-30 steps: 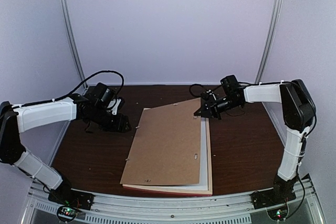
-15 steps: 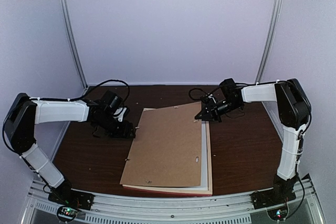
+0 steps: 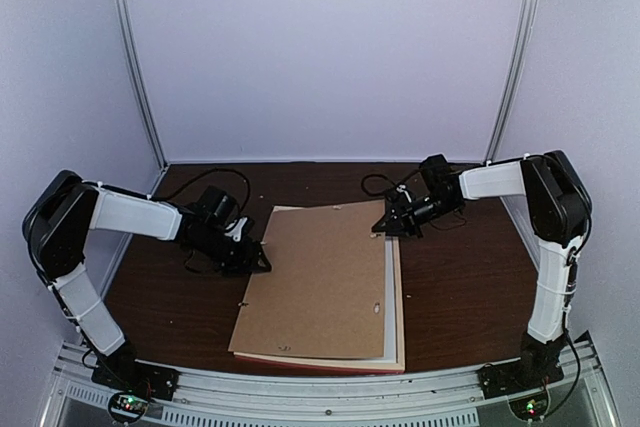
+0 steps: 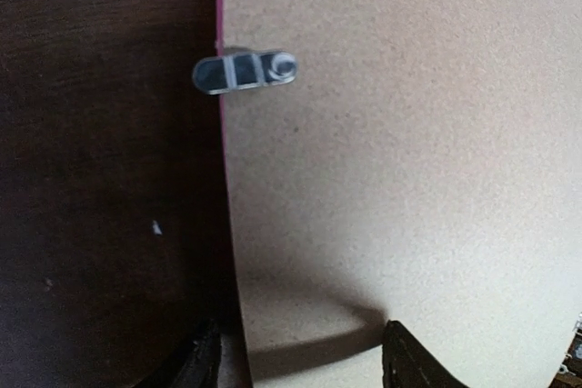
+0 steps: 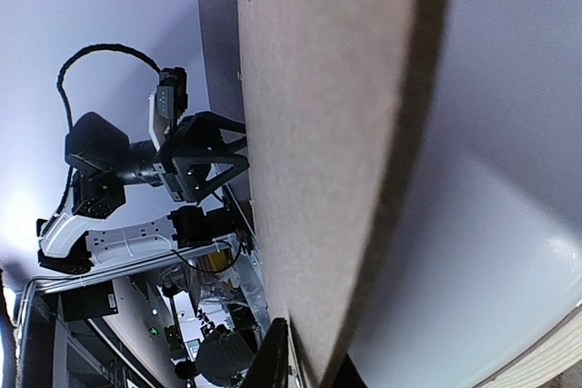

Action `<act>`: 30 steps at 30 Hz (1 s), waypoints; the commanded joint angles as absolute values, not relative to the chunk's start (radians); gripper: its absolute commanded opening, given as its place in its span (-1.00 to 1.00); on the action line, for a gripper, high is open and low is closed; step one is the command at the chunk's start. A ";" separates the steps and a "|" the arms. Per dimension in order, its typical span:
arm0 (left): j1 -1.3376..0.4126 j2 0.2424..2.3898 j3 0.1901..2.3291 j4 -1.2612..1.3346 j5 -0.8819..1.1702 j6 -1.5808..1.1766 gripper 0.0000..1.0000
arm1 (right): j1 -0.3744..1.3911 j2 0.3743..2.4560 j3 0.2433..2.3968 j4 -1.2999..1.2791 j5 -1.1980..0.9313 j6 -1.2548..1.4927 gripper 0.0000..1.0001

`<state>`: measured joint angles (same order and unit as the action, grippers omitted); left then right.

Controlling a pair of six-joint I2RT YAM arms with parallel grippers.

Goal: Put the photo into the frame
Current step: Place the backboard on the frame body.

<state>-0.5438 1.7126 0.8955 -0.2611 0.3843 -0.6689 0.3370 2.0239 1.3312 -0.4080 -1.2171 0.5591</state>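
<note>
Right gripper [image 3: 387, 229] pinching board's [image 3: 320, 287] upper-right corner to seat it on frame [image 3: 340, 364]; left gripper [image 3: 262, 265] wide, straddling board's left edge.

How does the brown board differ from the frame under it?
The board is plain brown; the frame shows a pale right side and a pink near edge. The board lies on top; the frame lies under it, mostly covered, showing only along the right and near sides. Both are large flat rectangles.
</note>
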 commanded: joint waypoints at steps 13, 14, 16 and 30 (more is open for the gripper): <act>-0.593 1.630 0.754 -0.069 0.382 -0.847 0.11 | 0.373 1.963 1.148 -0.007 -1.155 0.842 -0.49; -0.595 1.624 0.739 -0.054 0.376 -0.859 0.11 | 0.374 1.958 1.128 0.043 -1.154 0.868 -0.48; -0.595 1.610 0.713 -0.027 0.361 -0.883 0.10 | 0.376 1.947 1.092 0.125 -1.154 0.920 -0.45; -0.627 1.562 0.631 0.087 0.317 -0.983 0.08 | 0.385 1.932 0.956 0.533 -1.107 1.132 -0.47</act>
<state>-0.6029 1.5703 0.6380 0.0391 0.3264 -0.9527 0.3740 1.9579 0.9562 0.3885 -1.1210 1.0801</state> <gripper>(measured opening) 0.541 0.281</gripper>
